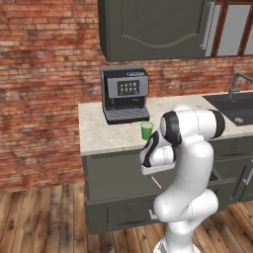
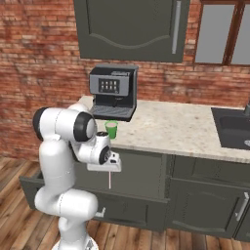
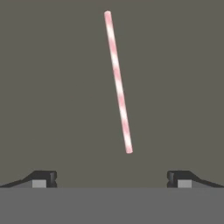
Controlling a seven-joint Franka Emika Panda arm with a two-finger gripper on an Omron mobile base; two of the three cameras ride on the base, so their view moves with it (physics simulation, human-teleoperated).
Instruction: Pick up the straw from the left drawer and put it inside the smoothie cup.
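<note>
On the left of the counter (image 1: pixel 99 138) stands the coffee machine (image 1: pixel 124 94), and just in front of its tray, near the counter's front edge, sits the smoothie cup (image 1: pixel 147 130), upright and within easy reach of a lift from below. Beneath it the left drawer (image 1: pixel 118 178) stands pulled out, and the straw (image 3: pixel 118 82) lies flat on its dark floor, apart from everything else. The gripper (image 3: pixel 111 179) hangs above it, pointed down into the drawer; its jaws are spread wide, nothing between them, one to each side of the straw's near end. That spread likely readies a descent to pinch the thin stick across its width. Farther right, the sink (image 1: pixel 236 106) is set into the counter.
</note>
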